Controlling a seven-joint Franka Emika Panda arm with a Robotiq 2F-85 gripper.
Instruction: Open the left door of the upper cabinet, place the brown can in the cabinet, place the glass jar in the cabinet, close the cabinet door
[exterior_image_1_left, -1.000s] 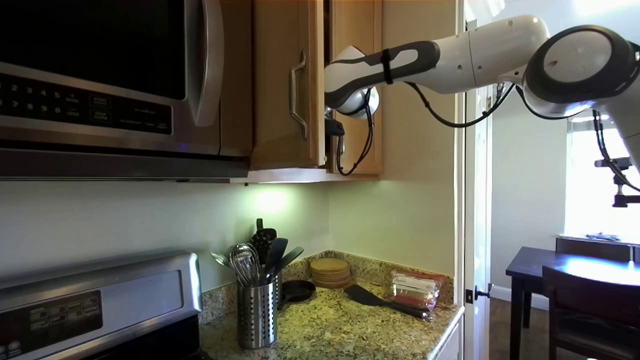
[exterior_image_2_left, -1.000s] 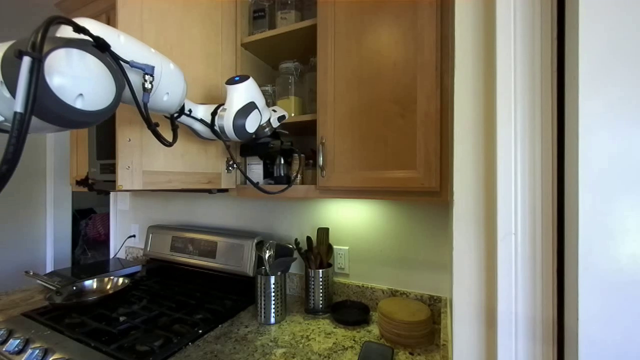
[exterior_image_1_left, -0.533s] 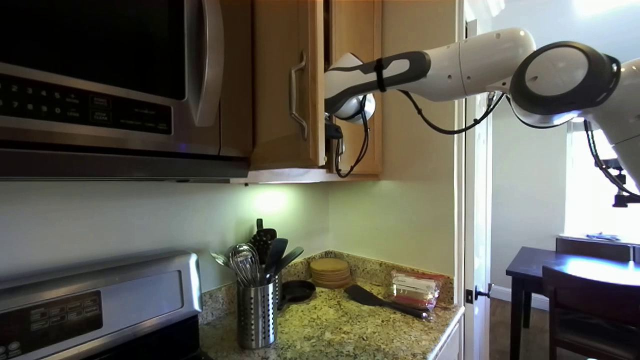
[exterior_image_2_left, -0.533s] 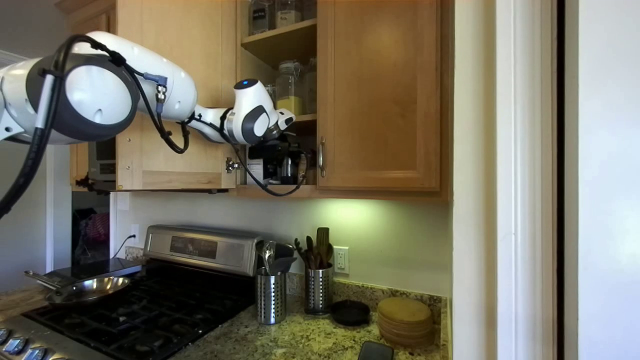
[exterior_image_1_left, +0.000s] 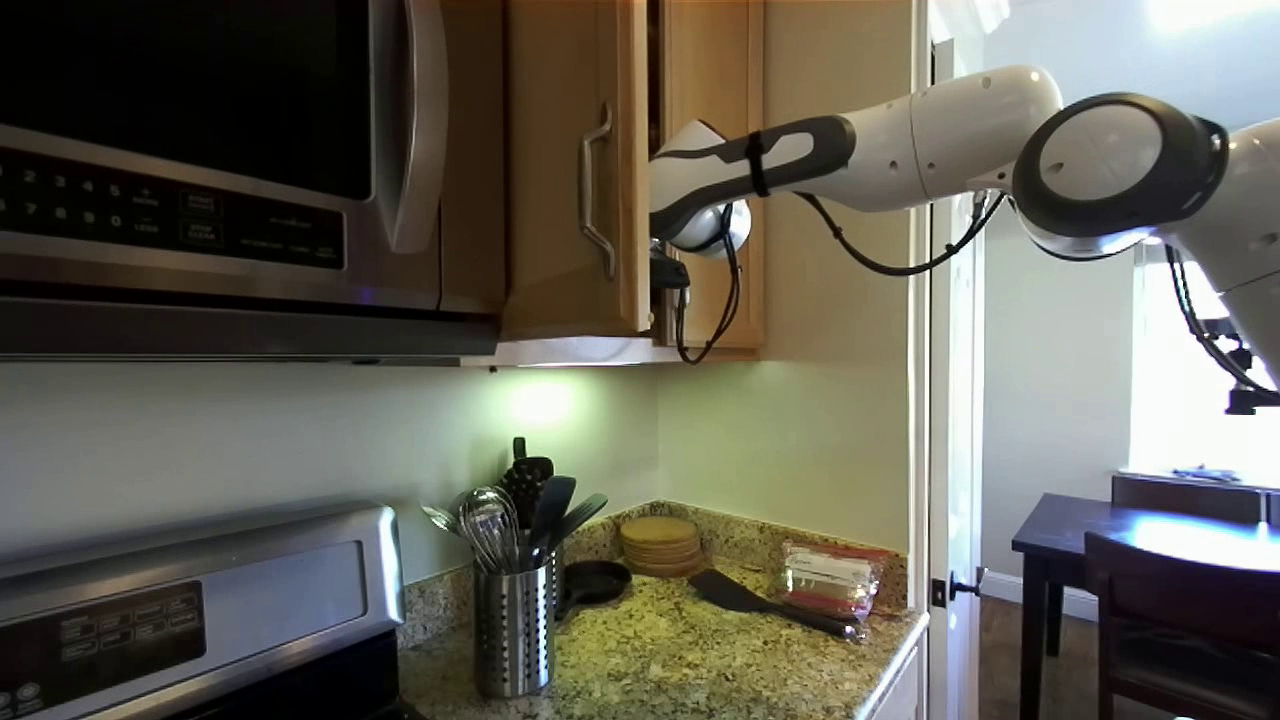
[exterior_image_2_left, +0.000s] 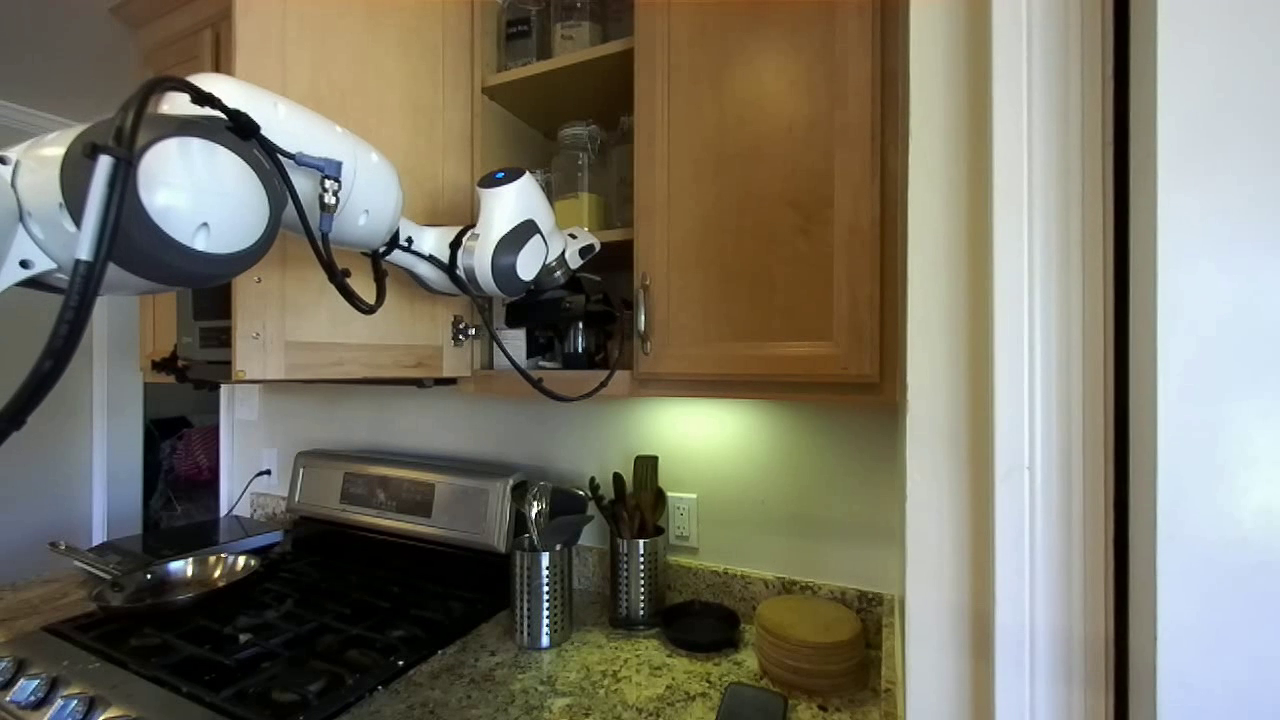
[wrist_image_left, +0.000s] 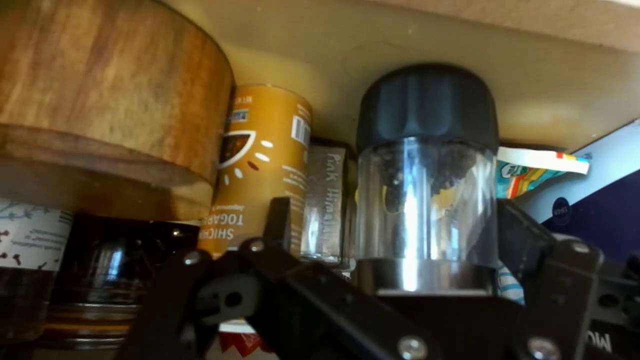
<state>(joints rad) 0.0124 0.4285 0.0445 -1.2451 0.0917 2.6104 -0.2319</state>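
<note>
Gripper (wrist_image_left: 397, 220) eased farther in and lower this past second, jaws spread either side of the glass jar (wrist_image_left: 427, 205); drop-off looked done, leaving the left door (exterior_image_2_left: 400, 100) to close.

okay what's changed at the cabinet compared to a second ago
In an exterior view, the arm moved right and down, the glass jar shifting right with it. The hand is open now, with a gap beside the jar; I can't tell if it just let go. The left door stayed open.
</note>
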